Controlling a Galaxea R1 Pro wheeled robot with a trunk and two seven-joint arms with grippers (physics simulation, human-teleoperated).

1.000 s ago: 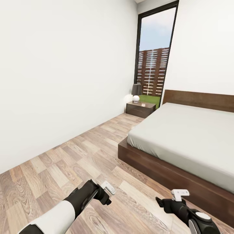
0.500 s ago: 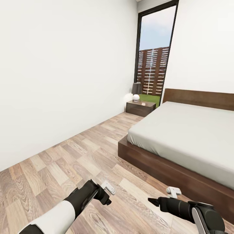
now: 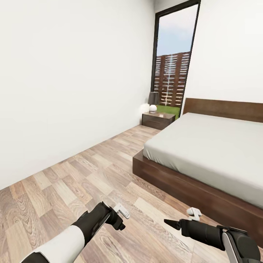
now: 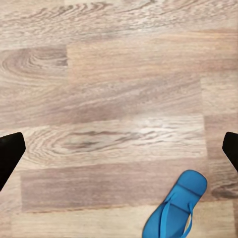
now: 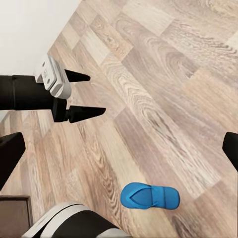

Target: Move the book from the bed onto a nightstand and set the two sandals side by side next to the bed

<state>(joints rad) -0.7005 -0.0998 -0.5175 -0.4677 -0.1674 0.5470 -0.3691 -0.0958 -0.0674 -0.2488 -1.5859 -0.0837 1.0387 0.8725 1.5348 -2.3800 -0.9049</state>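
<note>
Bedroom, viewed from the head camera. The bed [image 3: 215, 153] stands at right; a nightstand [image 3: 158, 120] with a lamp [image 3: 153, 101] sits beside its headboard, below the window [image 3: 174, 60]. Both arms hang low over the plank floor [image 3: 91, 171]. Left hand [image 5: 84, 94] and right hand [image 5: 119, 151]: fingers spread, empty. One blue sandal [image 4: 176, 208] lies flat on the floor beneath them.

The light wood-plank floor [image 3: 91, 171] is carrying a low dark-brown wooden platform bed [image 3: 175, 180] and a small dark-brown wooden nightstand [image 3: 158, 120]. A bright blue flat flip-flop sandal [image 4: 176, 206] is lying directly on the planks.
</note>
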